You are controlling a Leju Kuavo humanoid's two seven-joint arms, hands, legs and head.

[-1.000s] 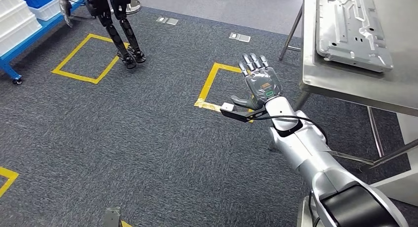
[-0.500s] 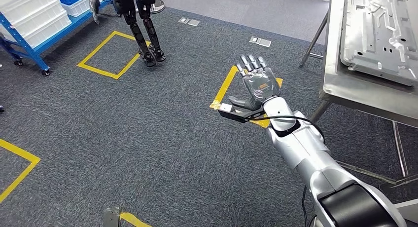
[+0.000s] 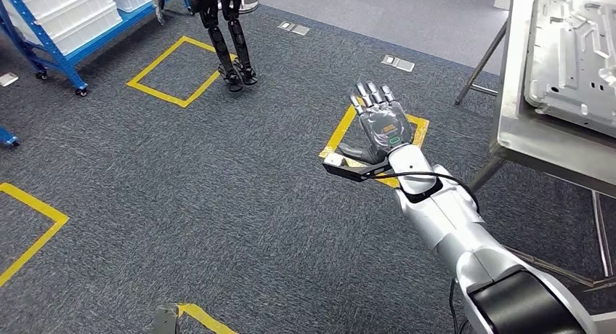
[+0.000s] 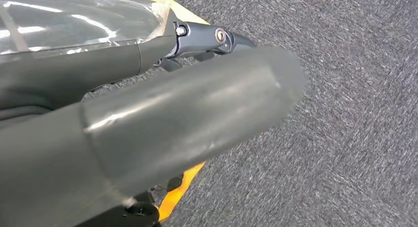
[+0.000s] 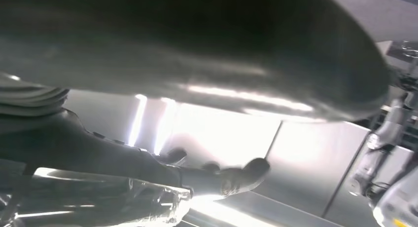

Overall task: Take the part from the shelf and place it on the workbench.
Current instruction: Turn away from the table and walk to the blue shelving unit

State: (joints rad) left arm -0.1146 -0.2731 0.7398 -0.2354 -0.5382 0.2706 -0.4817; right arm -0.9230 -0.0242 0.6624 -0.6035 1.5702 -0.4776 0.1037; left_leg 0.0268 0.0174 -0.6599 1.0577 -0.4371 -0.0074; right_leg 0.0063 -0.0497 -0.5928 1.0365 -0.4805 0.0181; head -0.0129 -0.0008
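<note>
A grey metal part [image 3: 574, 58], a flat ribbed plate, lies on the steel workbench [image 3: 519, 138] at the right edge of the head view. My right hand [image 3: 381, 123] is stretched forward over the carpet, left of the bench, fingers straight and apart, holding nothing. In the right wrist view the same hand [image 5: 197, 180] appears against bright glare, fingers extended. My left hand [image 4: 148, 118] hangs above the carpet in the left wrist view, thumb and fingers extended with nothing in them. The blue shelf [image 3: 69, 47] with white bins [image 3: 69, 11] stands at the far left.
Another robot's dark legs [image 3: 225, 36] stand by a yellow tape square [image 3: 174, 72] near the shelf. A second tape square [image 3: 381, 149] lies under my right hand. More yellow tape [image 3: 33, 229] marks the carpet at the left. The bench's legs [image 3: 479, 62] slant down to the floor.
The whole picture has shifted right, so the camera has turned left: the shelf shows more, the workbench sits nearer the right edge. My right hand keeps its raised pose.
</note>
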